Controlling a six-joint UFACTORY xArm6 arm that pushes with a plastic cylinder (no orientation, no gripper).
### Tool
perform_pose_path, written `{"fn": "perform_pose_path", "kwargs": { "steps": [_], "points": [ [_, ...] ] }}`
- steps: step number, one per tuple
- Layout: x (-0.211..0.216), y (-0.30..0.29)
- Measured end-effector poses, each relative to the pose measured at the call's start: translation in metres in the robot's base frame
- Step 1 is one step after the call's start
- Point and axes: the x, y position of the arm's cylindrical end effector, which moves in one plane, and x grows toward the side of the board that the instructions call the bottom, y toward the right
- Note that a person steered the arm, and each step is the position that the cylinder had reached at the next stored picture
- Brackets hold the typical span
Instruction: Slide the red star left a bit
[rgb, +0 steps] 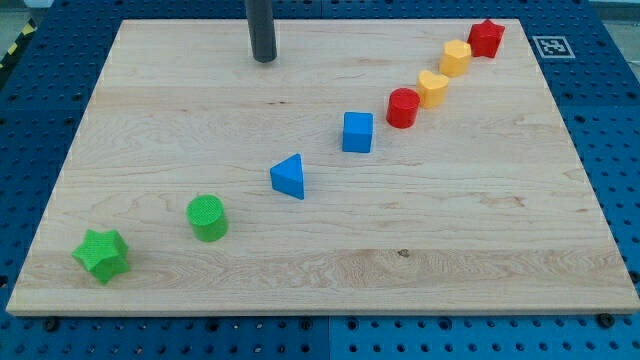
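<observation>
Blocks run in a slanting line across our wooden bench (330, 255), and we take them from the view's left. Farthest down and left of our tip (264, 58) sits the green star (101, 254), near the bench's bottom-left corner, with the green cylinder (208, 217) just up and right of it, still left of the tip. Our tip stands near the top edge, touching no block; we carry no hand, only the dark rod, so nothing is held. Below the tip and slightly to its right lies the blue triangle (289, 176), then the blue cube (357, 132) further right. Beyond that, well right of the tip, the red cylinder (403, 107) sits close beside two yellow blocks (433, 88) (456, 57), shapes hard to make out. The red star (486, 37) ends the line, far to the tip's right at the bench's top-right corner, just beside the upper yellow block.
</observation>
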Motion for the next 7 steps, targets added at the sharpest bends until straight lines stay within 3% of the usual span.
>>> {"fn": "perform_pose_path", "kwargs": {
  "steps": [2, 5, 7],
  "points": [
    [-0.011, 0.001],
    [-0.076, 0.140],
    [-0.077, 0.197]
  ]
}}
